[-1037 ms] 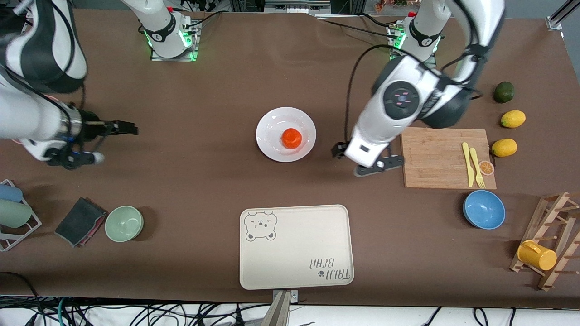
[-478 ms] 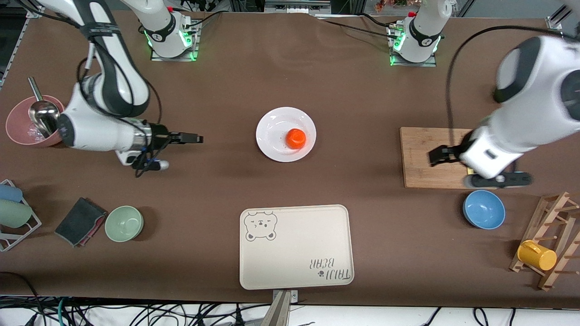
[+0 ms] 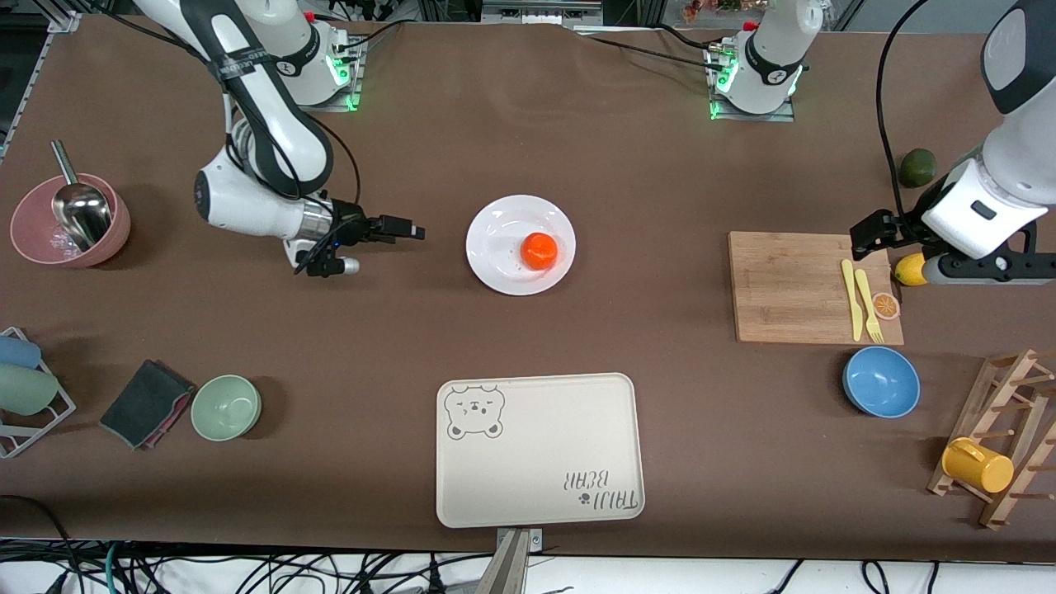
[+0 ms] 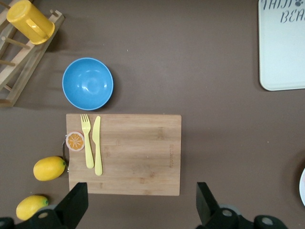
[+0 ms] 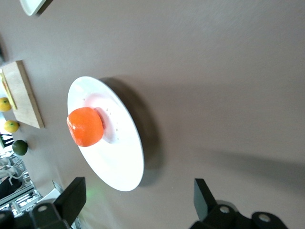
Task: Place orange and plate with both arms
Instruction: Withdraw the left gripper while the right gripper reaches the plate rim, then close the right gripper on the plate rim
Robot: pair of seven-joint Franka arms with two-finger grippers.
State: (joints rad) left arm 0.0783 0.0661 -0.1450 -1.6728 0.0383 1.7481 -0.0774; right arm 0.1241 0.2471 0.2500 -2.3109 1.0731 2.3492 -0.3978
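The white plate lies mid-table, and the glossy orange sits on it, off centre toward the left arm's end. My right gripper hovers low beside the plate at the right arm's end, open and empty. The right wrist view shows the plate and orange just ahead of that gripper. My left gripper is open and empty over the cutting board's edge, well away from the plate. In the left wrist view this gripper has the board, lemons and blue bowl before it.
A wooden cutting board carries a yellow knife, a fork and an orange slice. Lemons and an avocado lie beside it. A blue bowl, bear tray, green bowl, pink bowl and mug rack ring the table.
The right arm has swung in from its end of the table, close to the plate. The left arm has pulled away from the plate to the cutting board's outer edge.
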